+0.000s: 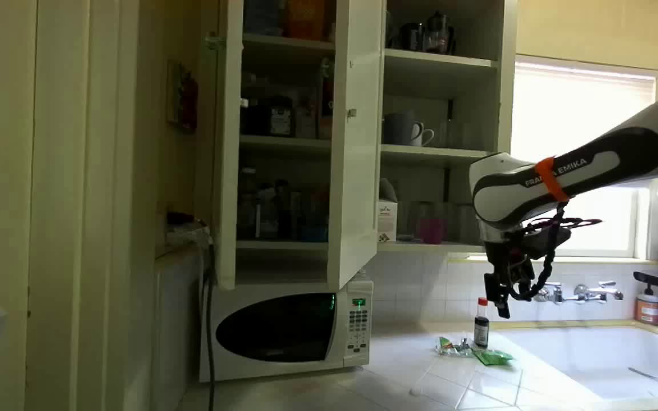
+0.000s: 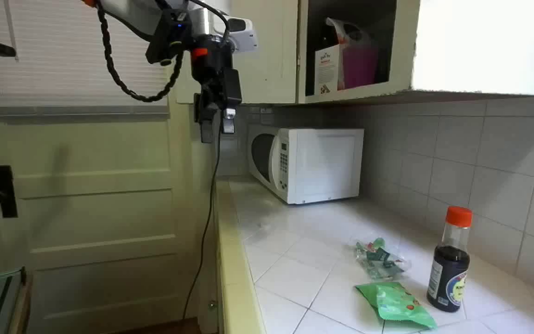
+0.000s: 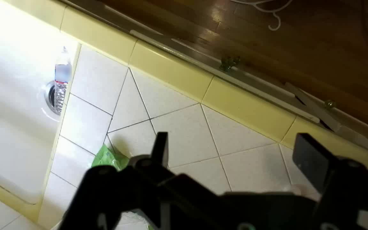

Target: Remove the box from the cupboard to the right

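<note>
The claw hangs spread, unladen; reaching so wide for the box, higher up, could topple the adjacent pink container.

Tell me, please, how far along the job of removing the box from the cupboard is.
What looks done is access only: the section of the cupboard around the box stands open. Under way: no grasp yet; the hand hangs open and empty outside. Left is the whole removal: the box stands on the bottom shelf, to be grasped, lifted out and taken to the right.
</note>
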Controlling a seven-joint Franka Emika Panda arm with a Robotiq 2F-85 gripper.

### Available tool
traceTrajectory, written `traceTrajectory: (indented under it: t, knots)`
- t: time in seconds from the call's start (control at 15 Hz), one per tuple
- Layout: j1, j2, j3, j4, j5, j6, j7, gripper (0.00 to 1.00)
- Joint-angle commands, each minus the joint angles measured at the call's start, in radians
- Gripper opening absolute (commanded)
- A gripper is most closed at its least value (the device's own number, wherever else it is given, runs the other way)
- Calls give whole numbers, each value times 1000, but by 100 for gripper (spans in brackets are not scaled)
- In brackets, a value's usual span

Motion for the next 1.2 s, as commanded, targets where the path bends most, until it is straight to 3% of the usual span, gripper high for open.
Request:
traceTrajectory:
  t: [0.0, 0.6, 1.13]
  knots:
    - [15, 0, -13, 2, -4, -4, 3, 100]
    - [10, 12, -24, 15, 19, -1, 19, 100]
    - [17, 75, -2, 241, 256, -46, 363, 100]
